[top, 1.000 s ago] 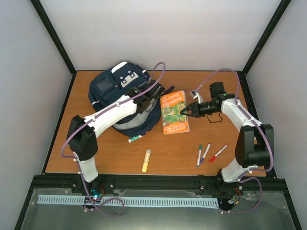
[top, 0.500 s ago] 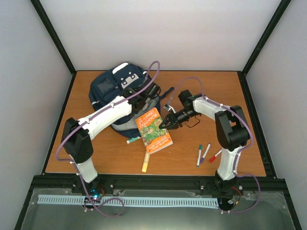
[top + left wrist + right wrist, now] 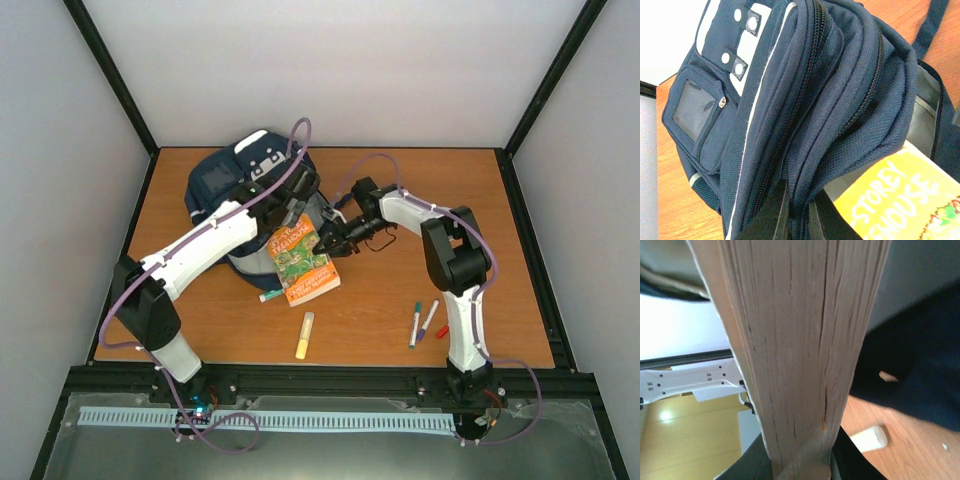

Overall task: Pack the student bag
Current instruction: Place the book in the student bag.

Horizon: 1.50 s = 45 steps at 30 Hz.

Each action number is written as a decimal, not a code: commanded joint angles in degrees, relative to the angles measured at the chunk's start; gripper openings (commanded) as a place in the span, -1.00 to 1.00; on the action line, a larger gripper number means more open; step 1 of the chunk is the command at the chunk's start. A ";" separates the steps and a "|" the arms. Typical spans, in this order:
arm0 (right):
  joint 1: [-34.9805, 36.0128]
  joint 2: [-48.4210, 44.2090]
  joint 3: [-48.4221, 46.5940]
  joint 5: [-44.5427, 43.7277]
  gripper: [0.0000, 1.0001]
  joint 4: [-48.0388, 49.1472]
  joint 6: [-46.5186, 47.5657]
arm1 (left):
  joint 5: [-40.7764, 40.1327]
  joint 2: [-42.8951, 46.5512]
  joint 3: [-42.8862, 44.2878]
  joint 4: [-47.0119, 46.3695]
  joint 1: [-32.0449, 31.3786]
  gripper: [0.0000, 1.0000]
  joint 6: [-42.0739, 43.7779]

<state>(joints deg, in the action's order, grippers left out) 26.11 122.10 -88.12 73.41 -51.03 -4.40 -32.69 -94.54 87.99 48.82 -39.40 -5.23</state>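
Observation:
The student bag is navy with white patches and lies at the back left of the table. My left gripper is shut on a fold of the bag's zippered rim, and the fabric is pinched between its fingers. This holds the grey-lined opening up. My right gripper is shut on an orange book, held tilted with its far end at the bag's mouth. In the right wrist view the book's page edge fills the space between the jaws. The orange cover lies just under the lifted rim.
A green-capped marker lies in front of the bag, and its white end shows in the right wrist view. A yellow highlighter lies nearer the front edge. Three markers lie at the front right.
My right arm has swung left, carrying the book from mid-table to the bag's mouth. My left arm has pulled the bag's rim up and back.

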 commanded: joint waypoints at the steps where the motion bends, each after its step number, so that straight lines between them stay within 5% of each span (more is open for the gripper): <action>1: 1.37 3.13 -6.69 6.02 -0.94 -0.01 -2.60 | -0.70 3.87 0.09 -4.46 1.29 -0.98 -0.13; 13: 2.11 10.87 -17.79 2.87 -0.94 5.72 -14.01 | -0.91 4.64 -0.29 -4.85 2.40 -0.98 -0.15; 24: 6.32 19.58 -28.84 -2.01 -0.91 1.69 -10.60 | 3.01 7.05 -0.75 -5.72 5.56 -0.97 -0.79; 30: 5.97 22.39 -36.53 -11.22 -0.43 -5.10 -2.25 | 2.87 7.12 -0.80 -5.55 5.60 -0.97 -0.61; 39: 5.91 15.79 -30.66 -19.35 0.29 -5.38 2.86 | 2.32 7.47 -1.41 -5.81 5.65 -0.98 -0.57; 45: 5.89 8.76 -23.37 -23.80 0.35 -2.65 5.40 | 1.76 8.61 -1.83 -6.00 5.65 -0.98 -0.58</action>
<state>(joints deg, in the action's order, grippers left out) 31.88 137.71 -115.20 53.82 -56.16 -1.98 -28.73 -89.71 85.27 46.72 -34.37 -5.30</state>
